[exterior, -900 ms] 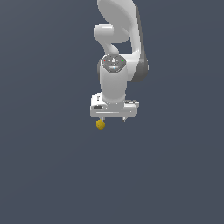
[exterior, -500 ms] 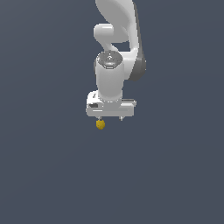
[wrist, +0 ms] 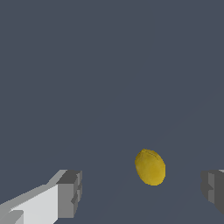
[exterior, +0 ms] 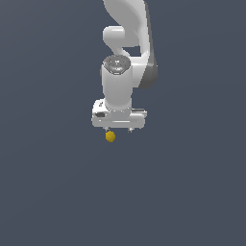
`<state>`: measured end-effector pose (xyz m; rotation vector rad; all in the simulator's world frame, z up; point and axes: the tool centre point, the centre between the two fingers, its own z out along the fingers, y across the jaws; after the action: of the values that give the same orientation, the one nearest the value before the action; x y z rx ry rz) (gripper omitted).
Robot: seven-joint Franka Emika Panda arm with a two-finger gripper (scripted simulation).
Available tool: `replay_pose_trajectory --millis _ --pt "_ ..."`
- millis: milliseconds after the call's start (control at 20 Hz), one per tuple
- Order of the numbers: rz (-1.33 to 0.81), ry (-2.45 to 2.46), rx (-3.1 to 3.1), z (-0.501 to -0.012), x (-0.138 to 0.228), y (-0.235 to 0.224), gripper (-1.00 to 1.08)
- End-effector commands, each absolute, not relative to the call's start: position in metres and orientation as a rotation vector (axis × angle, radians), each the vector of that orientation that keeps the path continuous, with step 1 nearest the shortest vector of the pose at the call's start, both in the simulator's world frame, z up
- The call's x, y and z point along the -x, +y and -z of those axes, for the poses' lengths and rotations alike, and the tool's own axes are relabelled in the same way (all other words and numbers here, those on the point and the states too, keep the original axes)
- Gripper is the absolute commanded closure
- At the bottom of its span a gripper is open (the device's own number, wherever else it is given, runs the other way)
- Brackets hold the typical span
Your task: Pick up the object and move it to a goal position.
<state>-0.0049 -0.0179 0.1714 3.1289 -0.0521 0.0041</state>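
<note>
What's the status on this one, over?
Claw open, empty, fingers either side of the small yellow lumpy lemon. Lemon not gripped, on the plain grey surface. Nothing in the way.

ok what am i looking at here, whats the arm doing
A white Panda arm is reaching down over a small yellow lemon lying on a plain dark surface. Its gripper is open, and the wrist view shows the lemon in the gap between the fingers, untouched. Nothing is grasped or lifted yet.
</note>
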Motion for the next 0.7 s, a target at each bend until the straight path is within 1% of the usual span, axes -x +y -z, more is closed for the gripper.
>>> replay_pose_trajectory --millis 0,250,650 --pt "-0.003 -0.097 -3.130 -0.164 0.008 -0.022 -0.92" --pt "-0.001 -0.259 -3.128 -0.140 0.020 -0.033 -0.92" --pt "0.001 -0.593 -3.087 -0.095 0.050 -0.059 -0.92"
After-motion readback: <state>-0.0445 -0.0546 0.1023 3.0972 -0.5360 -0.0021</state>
